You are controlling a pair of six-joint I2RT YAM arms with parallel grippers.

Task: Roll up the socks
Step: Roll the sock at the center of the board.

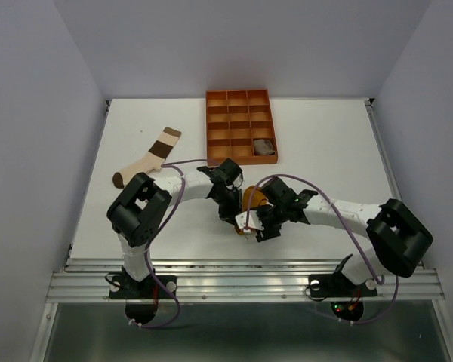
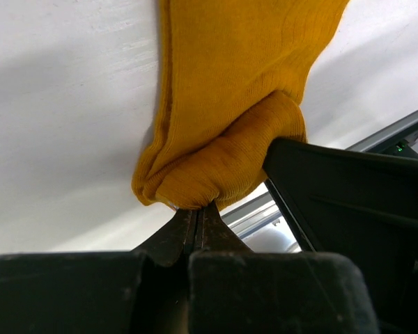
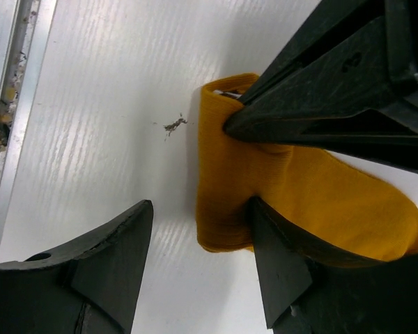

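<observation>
The mustard sock lies at the table's middle, its near end folded over into a thick lump. My left gripper is shut on that folded end. My right gripper stands open across the sock's edge, one finger on the fabric and the other over bare table. A brown, cream and white sock lies flat at the far left. Inside the tray sits a rolled taupe sock.
The orange compartment tray stands at the back centre. A metal rail runs along the near table edge, close behind both grippers. A small speck of lint lies on the table beside the mustard sock.
</observation>
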